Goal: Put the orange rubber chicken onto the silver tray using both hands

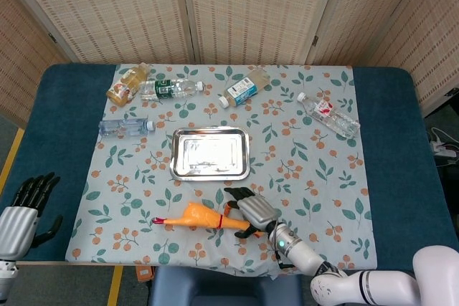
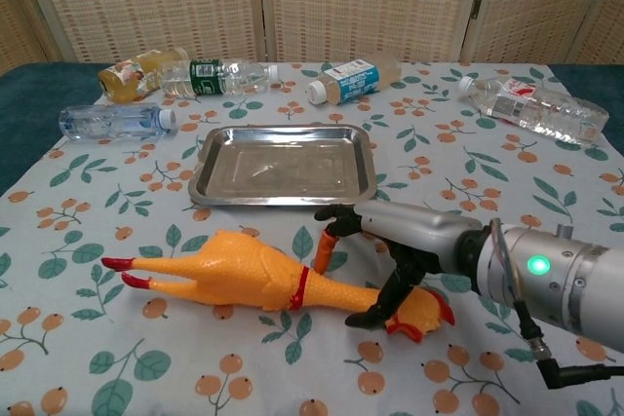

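The orange rubber chicken (image 2: 244, 268) lies on its side near the table's front edge, red feet to the left and head (image 2: 425, 311) to the right. It also shows in the head view (image 1: 201, 216). The empty silver tray (image 2: 207, 187) sits just behind it, seen from above as the tray (image 1: 175, 170). My right hand (image 2: 405, 241) arches over the chicken's neck, thumb on the near side, fingers spread on the far side, not closed around it. The same right hand (image 1: 249, 209) shows in the head view. My left hand (image 1: 25, 213) hovers off the table's front left corner, fingers apart, holding nothing.
Several bottles lie across the back of the floral cloth: a juice bottle (image 1: 128, 84), a green-labelled one (image 1: 171, 88), a blue-labelled one (image 1: 240, 89), a clear one (image 1: 123, 127) at the left and another (image 1: 330, 116) at the right. Wicker screens stand behind the table.
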